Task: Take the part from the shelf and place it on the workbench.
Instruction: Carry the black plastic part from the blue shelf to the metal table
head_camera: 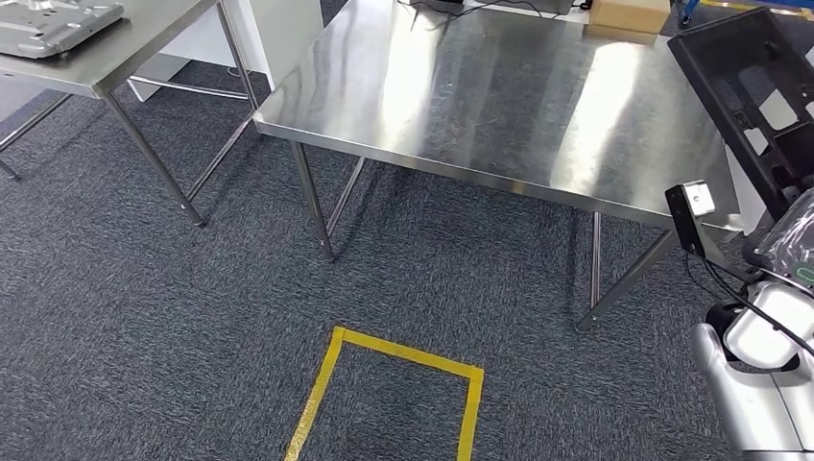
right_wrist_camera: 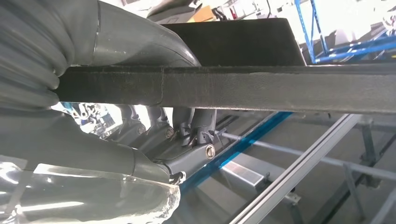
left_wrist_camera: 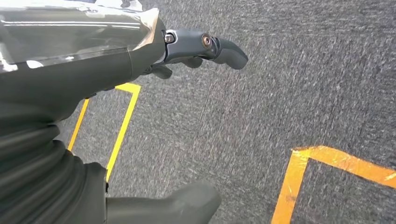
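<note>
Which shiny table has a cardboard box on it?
The big table in the middle; the box sits at its far edge. The left table holds a grey metal piece.

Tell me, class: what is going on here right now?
A humanoid robot stands facing a steel workbench, its right hand gripping a black part held up beside the bench's right side, not yet set down. Its left hand hangs over the carpet with nothing in it, near yellow floor tape.
</note>
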